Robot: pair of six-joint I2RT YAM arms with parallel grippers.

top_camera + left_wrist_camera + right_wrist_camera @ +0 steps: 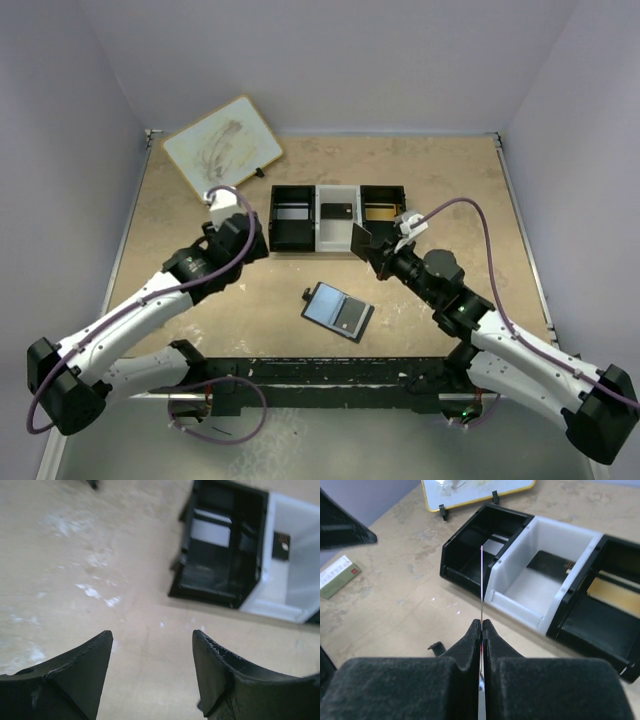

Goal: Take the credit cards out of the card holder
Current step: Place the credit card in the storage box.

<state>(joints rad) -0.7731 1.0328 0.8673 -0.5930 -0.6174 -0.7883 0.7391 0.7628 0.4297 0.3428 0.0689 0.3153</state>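
Note:
The card holder lies open on the table in front of the tray, its pale blue-grey inside facing up. My right gripper hangs just before the tray, shut on a dark credit card. From the right wrist that card shows edge-on as a thin line rising from the closed jaws. My left gripper is open beside the tray's left end, with only bare table between its fingers. A pale credit card lies in the left black compartment.
The three-compartment tray stands at mid-table. A dark item lies in its white middle bin and a golden one in its right bin. A yellow-framed board leans at the back left. A white-and-red little box lies left.

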